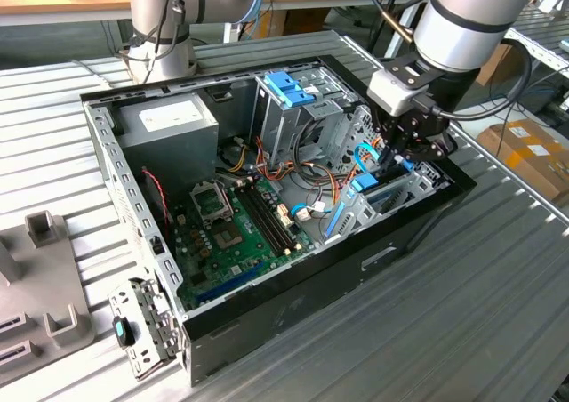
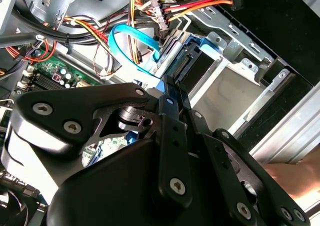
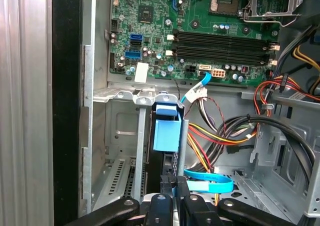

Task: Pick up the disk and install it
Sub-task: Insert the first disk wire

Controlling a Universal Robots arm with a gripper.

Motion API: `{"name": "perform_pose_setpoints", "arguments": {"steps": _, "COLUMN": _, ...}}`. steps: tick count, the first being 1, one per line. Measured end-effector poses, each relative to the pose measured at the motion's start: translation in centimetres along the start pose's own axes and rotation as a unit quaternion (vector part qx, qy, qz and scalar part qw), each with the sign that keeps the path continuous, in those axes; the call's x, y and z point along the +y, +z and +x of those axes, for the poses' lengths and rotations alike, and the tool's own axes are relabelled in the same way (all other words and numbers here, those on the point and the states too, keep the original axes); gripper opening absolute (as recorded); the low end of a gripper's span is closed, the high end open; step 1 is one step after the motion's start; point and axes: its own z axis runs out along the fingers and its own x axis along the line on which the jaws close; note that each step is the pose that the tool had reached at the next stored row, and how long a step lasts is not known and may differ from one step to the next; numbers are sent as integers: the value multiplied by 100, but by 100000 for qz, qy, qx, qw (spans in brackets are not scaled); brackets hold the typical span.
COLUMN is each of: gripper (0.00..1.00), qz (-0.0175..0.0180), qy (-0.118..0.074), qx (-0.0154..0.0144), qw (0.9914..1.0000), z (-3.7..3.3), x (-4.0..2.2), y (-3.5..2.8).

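Note:
The disk (image 1: pixel 366 186) stands on edge in the drive bay at the corner of the open computer case (image 1: pixel 267 322) toward the exterior view's right. Its blue plastic frame (image 3: pixel 166 131) rises above the bay's metal rim in the first wrist view. In the second wrist view the frame (image 2: pixel 207 45) sits between the bay's silver walls. My gripper (image 1: pixel 394 157) reaches down into that bay from above. Both wrist views show its black fingertips (image 3: pixel 174 183) (image 2: pixel 172 86) pressed close together on the disk's blue-framed edge.
A blue flat cable (image 3: pixel 207 183) (image 2: pixel 132 41) and bundles of coloured wires (image 3: pixel 225 136) lie right beside the bay. Inside the case are the green motherboard (image 1: pixel 231 229), a grey power-supply box (image 1: pixel 169 122) and a tall metal cage with a blue top (image 1: pixel 289 86). Grey fixtures (image 1: pixel 44 277) stand on the table at the exterior view's left.

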Motion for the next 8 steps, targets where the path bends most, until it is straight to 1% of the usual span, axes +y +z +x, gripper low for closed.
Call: {"name": "perform_pose_setpoints", "arguments": {"steps": 8, "gripper": 16, "qz": -1, "qy": -6, "qx": 0, "qw": 100000, "z": 3, "x": 3, "y": 14}}
